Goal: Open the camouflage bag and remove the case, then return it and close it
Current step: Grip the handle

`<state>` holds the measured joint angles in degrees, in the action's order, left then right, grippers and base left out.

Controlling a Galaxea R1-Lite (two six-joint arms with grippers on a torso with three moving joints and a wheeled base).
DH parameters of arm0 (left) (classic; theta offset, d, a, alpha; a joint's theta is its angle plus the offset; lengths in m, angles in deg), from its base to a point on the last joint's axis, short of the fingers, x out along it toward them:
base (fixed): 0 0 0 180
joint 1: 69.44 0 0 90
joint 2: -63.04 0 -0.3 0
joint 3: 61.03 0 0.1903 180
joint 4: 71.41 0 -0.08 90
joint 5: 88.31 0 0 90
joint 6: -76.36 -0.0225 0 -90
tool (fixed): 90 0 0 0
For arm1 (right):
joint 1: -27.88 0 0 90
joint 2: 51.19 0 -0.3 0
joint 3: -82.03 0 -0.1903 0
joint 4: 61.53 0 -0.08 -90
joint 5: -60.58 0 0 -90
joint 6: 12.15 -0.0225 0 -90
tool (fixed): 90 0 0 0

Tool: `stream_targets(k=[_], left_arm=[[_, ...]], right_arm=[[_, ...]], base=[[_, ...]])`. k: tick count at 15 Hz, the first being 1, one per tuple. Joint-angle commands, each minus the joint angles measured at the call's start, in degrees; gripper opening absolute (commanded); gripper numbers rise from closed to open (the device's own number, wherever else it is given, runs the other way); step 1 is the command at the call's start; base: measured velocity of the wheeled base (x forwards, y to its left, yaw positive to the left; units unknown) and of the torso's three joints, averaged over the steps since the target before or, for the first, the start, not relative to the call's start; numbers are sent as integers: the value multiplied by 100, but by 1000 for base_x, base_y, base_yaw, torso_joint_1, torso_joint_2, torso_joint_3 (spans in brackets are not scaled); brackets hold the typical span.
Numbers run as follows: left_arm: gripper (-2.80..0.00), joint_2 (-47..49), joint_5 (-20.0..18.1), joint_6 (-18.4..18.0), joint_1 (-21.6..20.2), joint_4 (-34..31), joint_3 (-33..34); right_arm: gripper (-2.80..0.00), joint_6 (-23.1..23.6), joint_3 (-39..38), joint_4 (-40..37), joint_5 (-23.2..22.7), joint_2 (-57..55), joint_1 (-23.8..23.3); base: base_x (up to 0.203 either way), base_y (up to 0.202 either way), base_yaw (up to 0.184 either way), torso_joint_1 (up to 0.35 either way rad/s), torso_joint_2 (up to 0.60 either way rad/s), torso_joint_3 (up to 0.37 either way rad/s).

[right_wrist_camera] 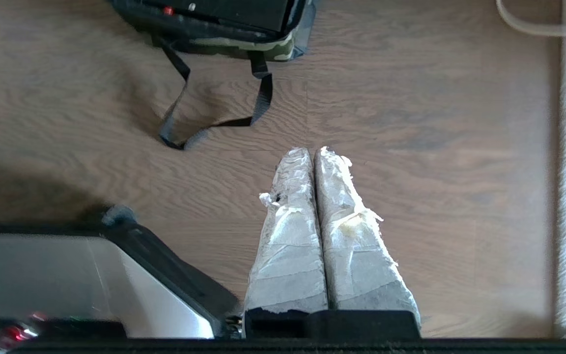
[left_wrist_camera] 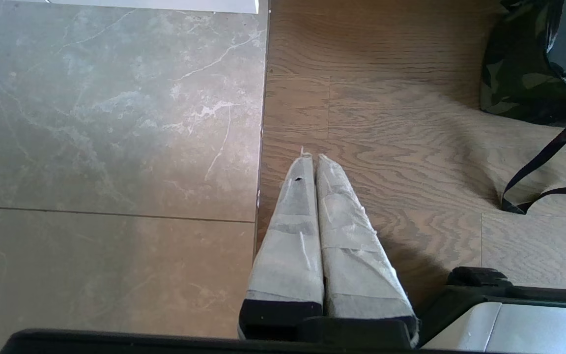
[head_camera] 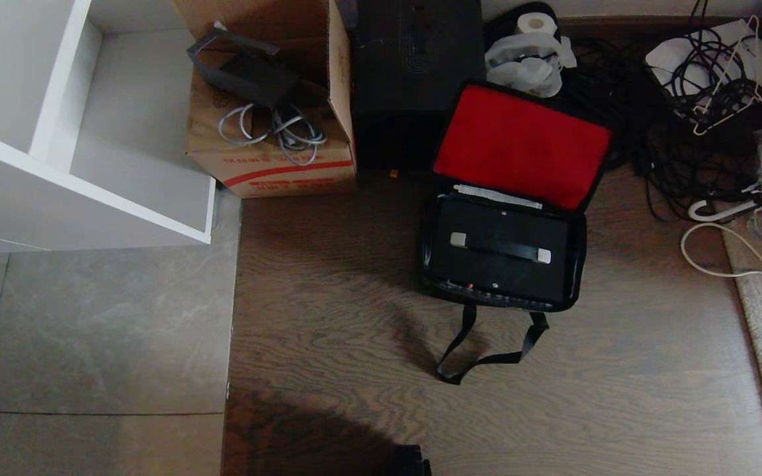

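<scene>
Both grippers, left gripper [left_wrist_camera: 312,160] and right gripper [right_wrist_camera: 312,152], hang over the floor with jaws closed and empty, while beyond them the camouflage bag [head_camera: 573,261] lies open, the case [head_camera: 497,264] inside, so I'd guess lifting it by its handle comes next.

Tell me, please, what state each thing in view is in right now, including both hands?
camouflage bag: open, red-lined lid folded back, strap slack on the floor.
case: lying flat inside the bag, handle up.
cardboard carton: flaps open, cables inside.
left hand: shut, empty, over the floor.
right hand: shut, empty, over the floor short of the strap.
</scene>
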<state>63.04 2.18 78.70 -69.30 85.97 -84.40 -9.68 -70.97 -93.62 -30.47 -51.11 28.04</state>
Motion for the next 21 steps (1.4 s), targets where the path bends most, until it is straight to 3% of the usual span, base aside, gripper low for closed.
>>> stream_targets(k=[1,5,11,13,15,19,20,21], left_arm=[[-280,0,4,3,4,5,4],[-280,0,4,3,4,5,8],[-280,0,4,3,4,5,9],[-280,0,4,3,4,5,5],[-280,0,4,3,4,5,8],[-280,0,4,3,4,5,7],[-280,0,4,3,4,5,9],[-280,0,4,3,4,5,9]], right_arm=[[-280,-115,51,-114,-1,-18,2],[-280,-175,1342,-854,-480,-932,2],[-280,-723,3389,-1113,-1597,-5873,304],[-280,-810,4155,-465,-1931,-7533,576],[-280,-824,4652,738,-2132,-8847,838],[-280,-471,5010,2799,-2363,-10714,1265],[0,-315,5115,3049,-2416,-10985,1348],[0,-180,5308,3188,-2429,-11210,1472]], base=[[0,0,0,0,0,0],[0,0,0,0,0,0],[0,0,0,0,0,0],[0,0,0,0,0,0],[0,0,0,0,0,0],[0,0,0,0,0,0],[0,0,0,0,0,0],[0,0,0,0,0,0]])
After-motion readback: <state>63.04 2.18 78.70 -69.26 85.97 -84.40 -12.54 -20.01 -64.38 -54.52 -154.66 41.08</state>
